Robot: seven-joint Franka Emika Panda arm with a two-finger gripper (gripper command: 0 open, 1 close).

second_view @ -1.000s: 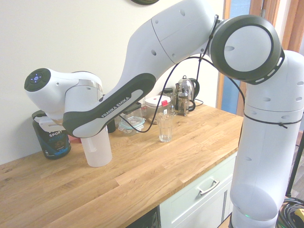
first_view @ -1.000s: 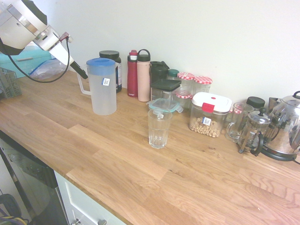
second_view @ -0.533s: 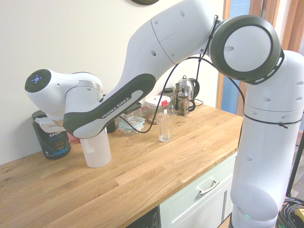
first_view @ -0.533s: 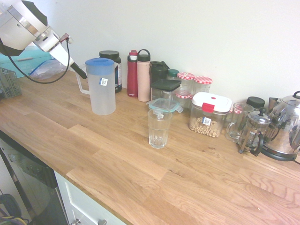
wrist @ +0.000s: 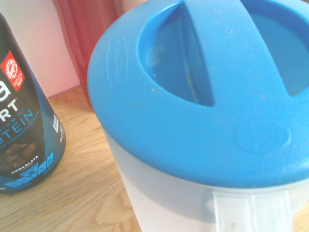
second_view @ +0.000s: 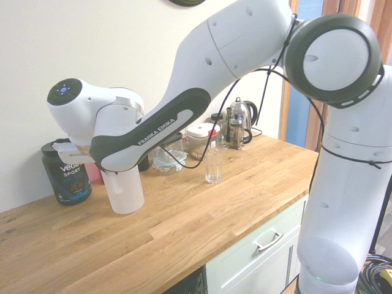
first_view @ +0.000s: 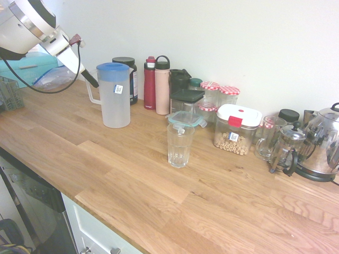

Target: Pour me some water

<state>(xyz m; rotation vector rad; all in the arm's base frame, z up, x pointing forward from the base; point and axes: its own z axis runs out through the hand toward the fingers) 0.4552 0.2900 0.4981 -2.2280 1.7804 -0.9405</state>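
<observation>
A: Gripper (first_view: pixel 91 81) on the white arm has its dark fingers pressed together on the side handle of the tall frosted-white plastic jug with the blue lid (first_view: pixel 116 96).

B: Where does that jug stand?

A: On the oak worktop (first_view: pixel 132 169), its base looks to be touching the wood. Water in it cannot be made out through the frosted wall.

B: What lies nearest the camera?

A: Bare worktop, then a clear ribbed drinking glass (first_view: pixel 179 144), well apart from the jug.

B: And behind the jug?

A: A black protein tub with a blue label (second_view: pixel 66 173), a red bottle (first_view: pixel 150 83) and a pink bottle (first_view: pixel 162 85), all by the wall. The wrist view shows the blue lid (wrist: pixel 203 96) from close above, the tub just beside it.
</observation>
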